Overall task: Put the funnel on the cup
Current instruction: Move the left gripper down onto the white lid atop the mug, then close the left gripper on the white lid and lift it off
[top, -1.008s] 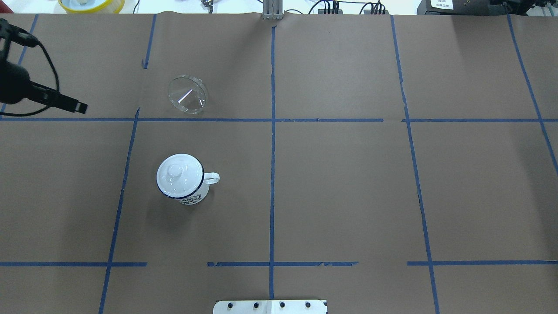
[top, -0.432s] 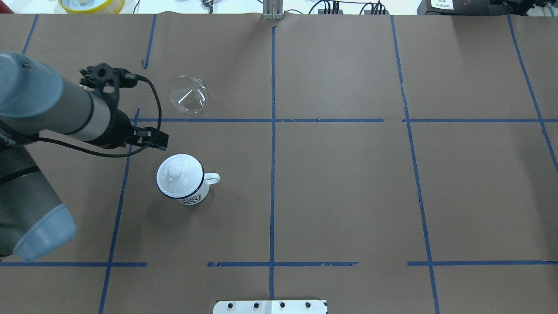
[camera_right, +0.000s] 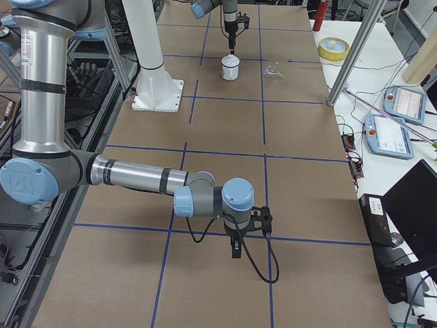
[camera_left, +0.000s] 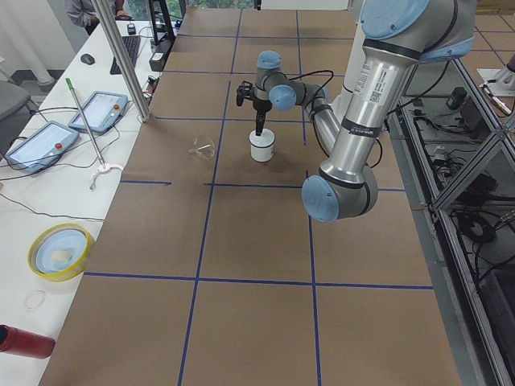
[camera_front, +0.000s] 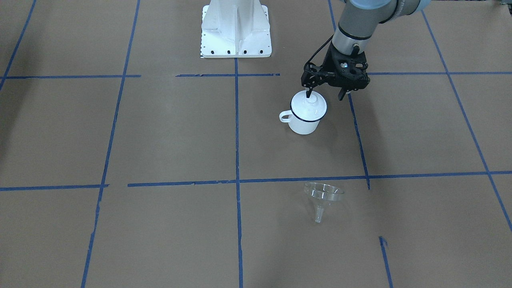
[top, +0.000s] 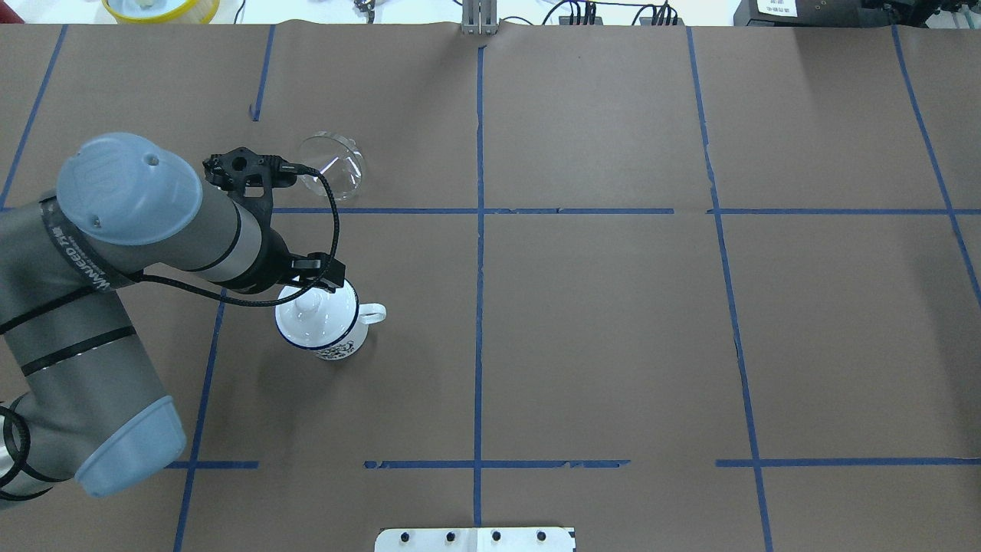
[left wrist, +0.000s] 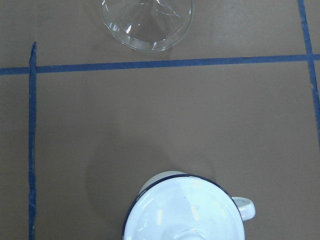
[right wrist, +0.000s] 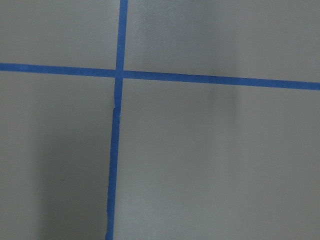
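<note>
Broadly, the paper-covered table (top: 613, 322) is left open between the task's things. The left gripper (camera_front: 325, 95), jaws spread and empty, is held over the cup (camera_front: 304, 124), capped by a lid (camera_front: 309, 106). The funnel (top: 331, 165) is found tipped above it in the overhead view, spout pointed up-frame, left arm (top: 130, 230) nearer; the right gripper (camera_right: 235, 251) is empty, though whether it is open cannot be judged.

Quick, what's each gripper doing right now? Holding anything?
Left gripper: open, holding nothing.
Right gripper: holding nothing; open or closed cannot be told from these views.
</note>
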{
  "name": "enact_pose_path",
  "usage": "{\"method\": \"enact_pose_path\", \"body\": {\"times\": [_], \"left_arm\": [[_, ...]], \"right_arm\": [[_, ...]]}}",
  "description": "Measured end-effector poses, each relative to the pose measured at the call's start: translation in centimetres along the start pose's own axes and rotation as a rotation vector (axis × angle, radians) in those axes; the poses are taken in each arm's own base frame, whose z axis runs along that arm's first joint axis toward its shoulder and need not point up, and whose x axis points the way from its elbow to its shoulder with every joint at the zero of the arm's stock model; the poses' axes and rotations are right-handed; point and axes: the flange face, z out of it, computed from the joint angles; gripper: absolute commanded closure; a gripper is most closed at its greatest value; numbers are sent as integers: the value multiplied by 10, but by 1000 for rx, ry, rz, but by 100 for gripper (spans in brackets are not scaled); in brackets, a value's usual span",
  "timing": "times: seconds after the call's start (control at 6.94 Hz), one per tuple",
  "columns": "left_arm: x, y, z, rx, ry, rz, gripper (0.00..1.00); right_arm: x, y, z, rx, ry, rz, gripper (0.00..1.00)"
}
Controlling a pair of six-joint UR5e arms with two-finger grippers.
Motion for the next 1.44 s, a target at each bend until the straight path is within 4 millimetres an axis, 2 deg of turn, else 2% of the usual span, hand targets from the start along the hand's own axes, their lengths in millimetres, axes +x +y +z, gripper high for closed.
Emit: {"method": "enact_pose_path", "body": {"times": [0.29,0.43,0.58,0.72,0.86,1.3,1.44], "left_arm": [[6,7,13,-5,-18,-13,0],[9,11,18,-8,-22,-16,4],[11,13,20,-9,-23,-19,37],[12,13,20,-8,-22,-19,85],[13,13,20,-7,-21,-18,100],[13,13,13,0,-13,-6,100],[10,9,-2,19,1,7,100]], "right_arm": [[0,0,0,0,0,0,0],[0,0,0,0,0,0,0],[0,0,0,0,0,0,0],[0,0,0,0,0,0,0],[0,0,0,0,0,0,0],[0,0,0,0,0,0,0],[0,0,0,0,0,0,0]]}}
